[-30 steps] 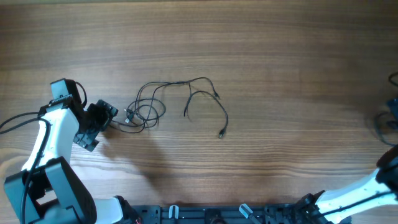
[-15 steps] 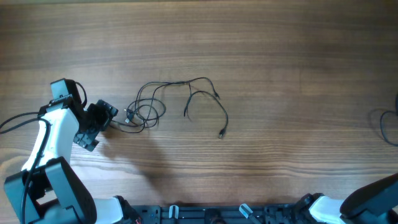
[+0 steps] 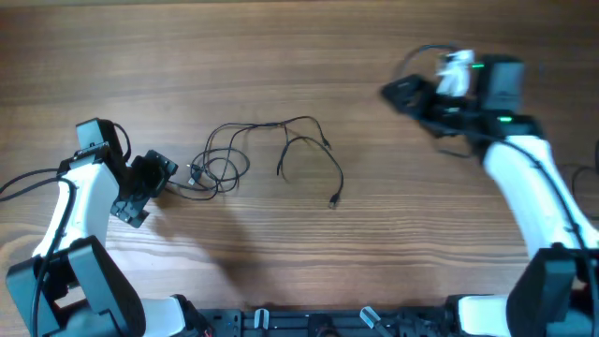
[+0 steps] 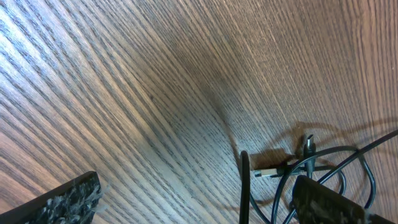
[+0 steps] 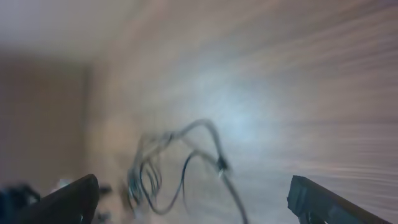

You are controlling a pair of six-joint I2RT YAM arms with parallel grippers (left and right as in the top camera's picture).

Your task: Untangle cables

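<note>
The cables (image 3: 253, 154) are thin black cords on the wooden table, left of centre. They form a small knot of loops at the left, with loose strands and plug ends trailing right. My left gripper (image 3: 159, 190) stands open just left of the knot. In the left wrist view the cables (image 4: 311, 158) lie by the right finger (image 4: 329, 202), with one strand running between the jaws, and the left gripper (image 4: 196, 211) grips nothing. My right gripper (image 3: 398, 94) is open and blurred, up and to the right of the cables. The right wrist view shows the cables (image 5: 186, 168) ahead of the open right gripper (image 5: 199, 211).
A black rail (image 3: 328, 323) runs along the table's front edge. The left arm's base (image 3: 84, 290) fills the front left corner, and a thick black arm cable (image 3: 19, 184) loops at the left edge. Bare wood lies between the cords and the right arm.
The right arm has swung in from the right edge to the upper right of the table. The left arm and the cables have not moved.
</note>
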